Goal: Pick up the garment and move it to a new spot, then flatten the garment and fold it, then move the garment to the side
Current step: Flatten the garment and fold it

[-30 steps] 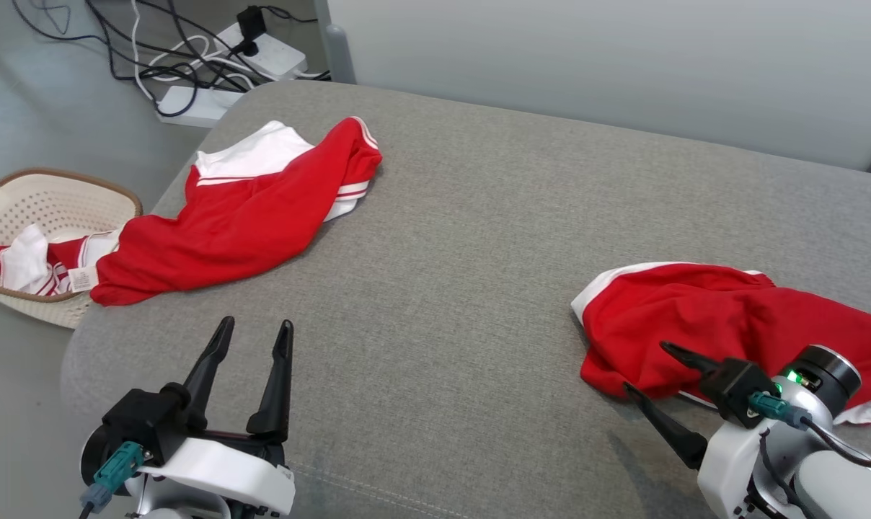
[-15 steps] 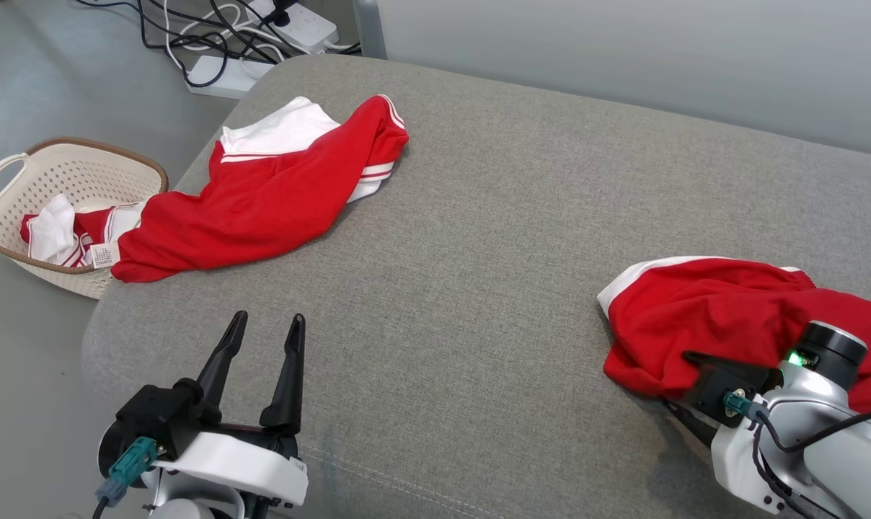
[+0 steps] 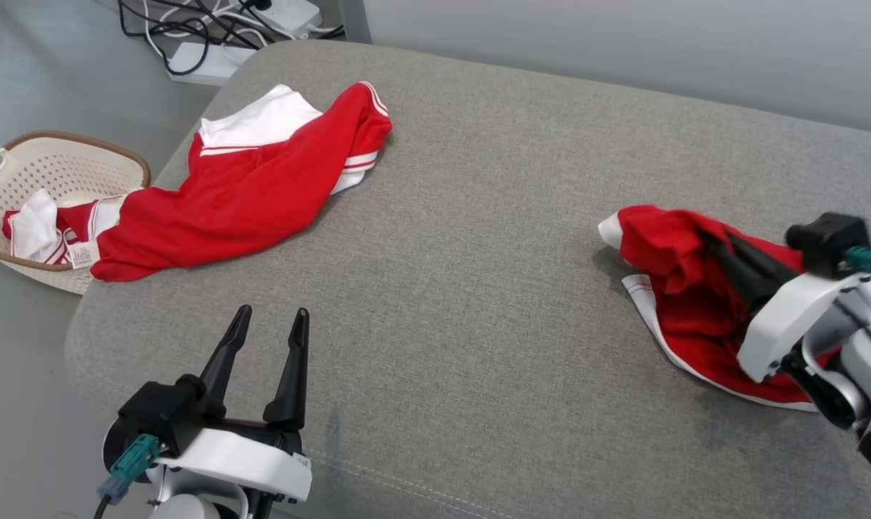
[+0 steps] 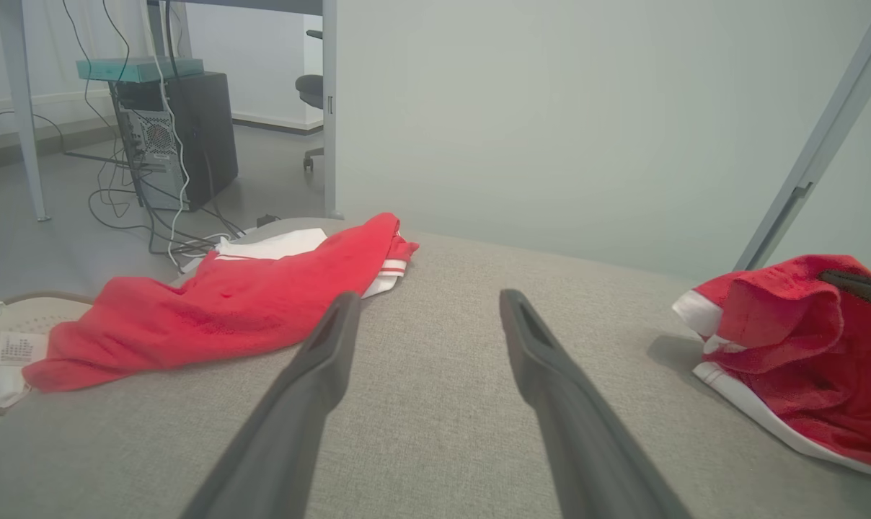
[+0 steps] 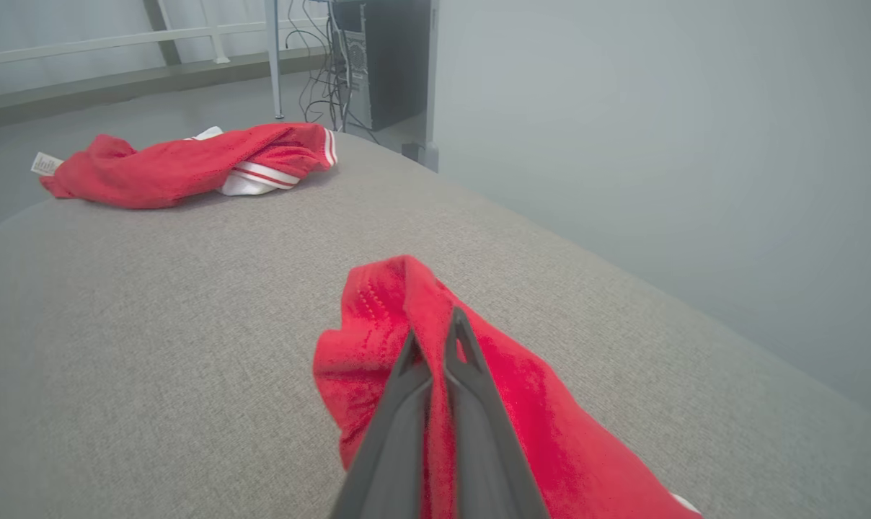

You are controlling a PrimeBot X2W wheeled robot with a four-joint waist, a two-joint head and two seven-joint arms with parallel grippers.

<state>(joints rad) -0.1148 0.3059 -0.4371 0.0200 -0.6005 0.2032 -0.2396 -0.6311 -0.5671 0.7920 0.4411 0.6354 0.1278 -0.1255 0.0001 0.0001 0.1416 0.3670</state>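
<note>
The red garment (image 3: 666, 303) lies bunched on the grey cushion (image 3: 479, 274) at about 3 o'clock in the head view. Its white-striped hem trails flat on the cushion toward 5 o'clock, while a fold at its top stands raised off the surface. The right gripper (image 5: 433, 337) has its two dark fingers pressed together on that raised fold. In the right wrist view the red cloth drapes down on both sides of the closed fingers. In the left wrist view the same garment sits at 3 o'clock, its lower edge resting on the cushion.

The left gripper (image 3: 272, 314) is at 7 o'clock in the head view, over the cushion's near edge. Its fingers are spread apart and point toward 12 o'clock, with bare cushion between them.

Another red-and-white garment (image 3: 226, 209) lies spread at 10 o'clock, well apart from the gripped one. Its lower end, with a white label, reaches past the cushion's edge to the rim of a cream basket (image 3: 82, 144) at 9 o'clock. The basket holds more red and white cloth. Cables and power strips (image 3: 212, 54) lie on the floor at 11 o'clock. A pale wall (image 3: 623, 50) runs behind the cushion from 12 to 2 o'clock. A dark computer tower (image 4: 190, 137) stands at 10 o'clock in the left wrist view.
</note>
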